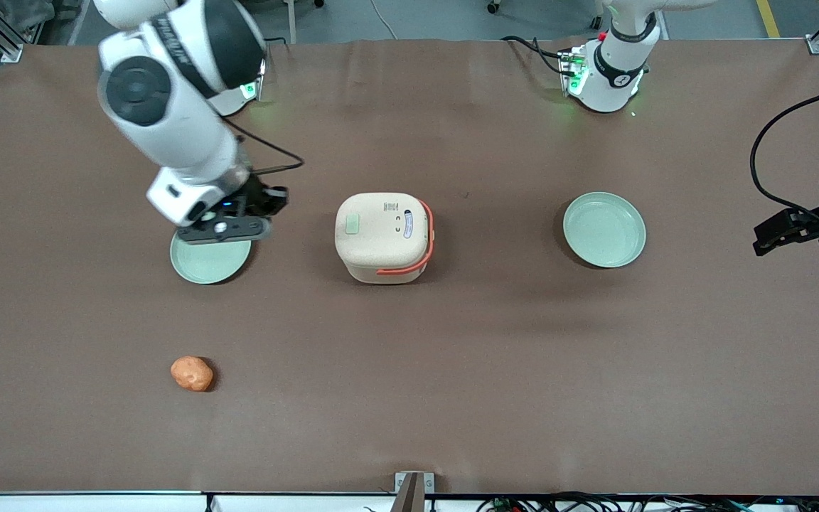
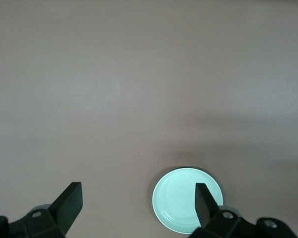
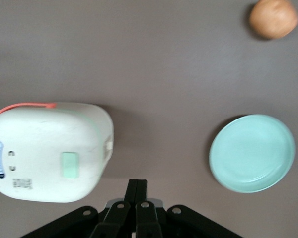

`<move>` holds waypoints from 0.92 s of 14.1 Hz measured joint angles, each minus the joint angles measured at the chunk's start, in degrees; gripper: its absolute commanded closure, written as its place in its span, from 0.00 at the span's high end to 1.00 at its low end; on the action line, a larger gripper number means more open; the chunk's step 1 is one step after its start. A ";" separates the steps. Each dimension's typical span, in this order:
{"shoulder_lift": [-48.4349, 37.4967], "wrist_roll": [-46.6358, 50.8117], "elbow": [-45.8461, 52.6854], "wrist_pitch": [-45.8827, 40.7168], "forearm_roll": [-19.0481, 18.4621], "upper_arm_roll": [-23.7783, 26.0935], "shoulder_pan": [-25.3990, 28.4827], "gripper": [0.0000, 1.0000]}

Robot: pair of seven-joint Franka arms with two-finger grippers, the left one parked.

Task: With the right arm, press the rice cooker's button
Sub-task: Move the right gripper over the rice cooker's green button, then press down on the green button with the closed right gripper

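The rice cooker (image 1: 383,238) stands mid-table with its cream lid shut and its coral-orange handle folded down. The pale green button (image 1: 352,225) sits on the lid, on the side toward the working arm. The right arm (image 1: 168,107) holds its gripper (image 1: 233,229) above bare table near a pale green plate (image 1: 210,262), beside the cooker and apart from it. In the right wrist view the cooker (image 3: 49,151) and button (image 3: 70,164) show, and the gripper (image 3: 137,184) is shut and empty, its fingertips over bare table between cooker and plate (image 3: 252,152).
A second pale green plate (image 1: 604,229) lies toward the parked arm's end and also shows in the left wrist view (image 2: 176,199). A round orange-brown object (image 1: 191,373) lies nearer the front camera than the first plate; it also shows in the right wrist view (image 3: 273,18).
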 measured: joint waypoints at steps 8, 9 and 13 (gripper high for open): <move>6.34 10.48 -0.05 5.38 0.00 -0.04 8.49 0.01; 7.17 10.58 -0.06 5.79 0.00 -0.06 8.65 0.01; 10.10 10.61 -0.06 6.85 0.00 -0.19 8.78 0.01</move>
